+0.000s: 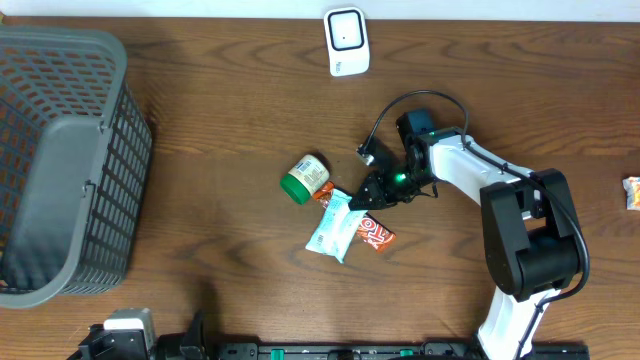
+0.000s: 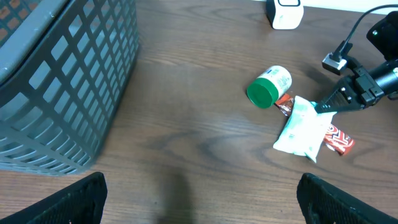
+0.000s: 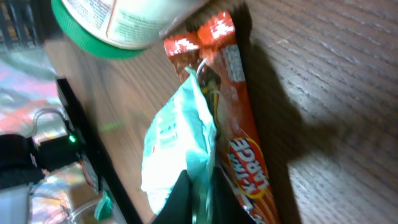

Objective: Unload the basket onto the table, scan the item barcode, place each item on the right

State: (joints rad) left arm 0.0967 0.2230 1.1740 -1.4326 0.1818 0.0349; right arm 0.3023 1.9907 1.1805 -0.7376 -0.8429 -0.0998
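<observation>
R gripper (image 1: 371, 200) clenched on the edge of the pale blue packet (image 1: 331, 226), mid-table (image 1: 220, 120), a bit twd the right edge. Packet lies partly over a red candy bar (image 1: 377, 234), w/ a green-lidded jar (image 1: 305, 179) on its side just beside. R wrist cam shows the pinch & the bar's lettering up close. Only the other views show the white scanner (image 1: 347, 41) at the far edge & the basket (image 1: 125, 170) at the left edge. L gripper (image 2: 202, 183) wide open, holding nothing, by the near edge

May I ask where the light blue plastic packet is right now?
Overhead, mid-table: the light blue plastic packet lies on the orange snack bar beside the green-lidded jar, pinched by the right gripper.
</observation>
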